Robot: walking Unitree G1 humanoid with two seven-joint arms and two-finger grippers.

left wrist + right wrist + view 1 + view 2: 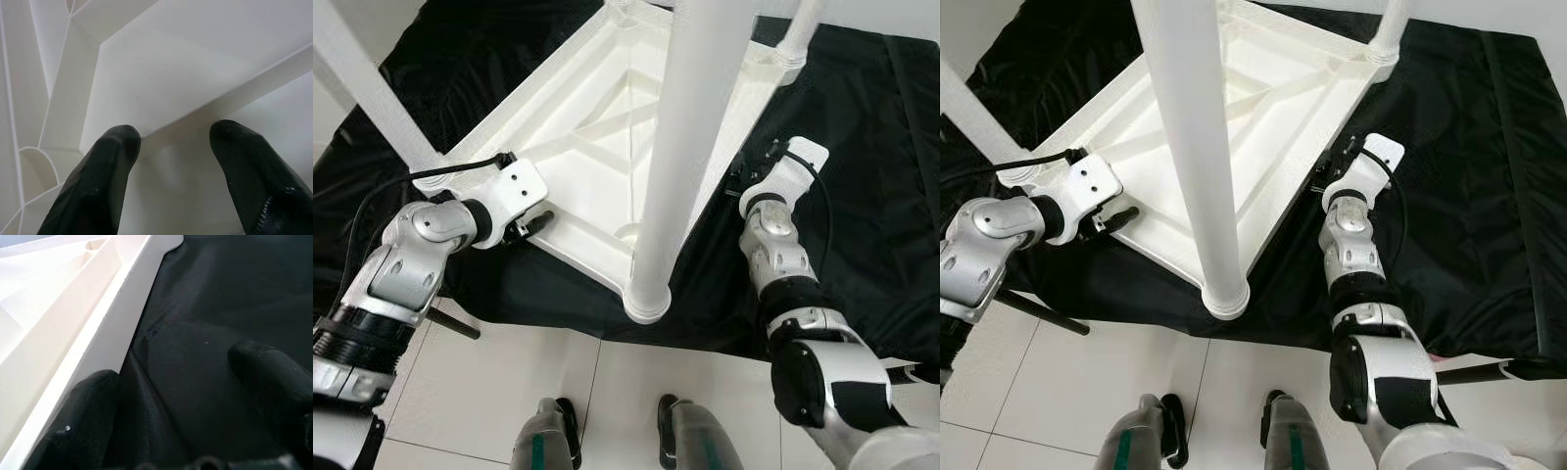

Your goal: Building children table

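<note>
The white table (597,157) lies upside down on a black cloth (1459,196), legs up. The left gripper (171,147), fingers apart, reaches over its near rim; the right gripper (171,396), also spread, rests beside the adjoining edge

I have the upturned table (597,176) on the cloth (862,147), between my grippers; left gripper (171,147) at its left rim; right gripper (181,396) beside its right edge; legs (690,147) standing ahead.

Head eyes look steeply down on the upturned table (597,147); wrist cameras sit close against its rim.
</note>
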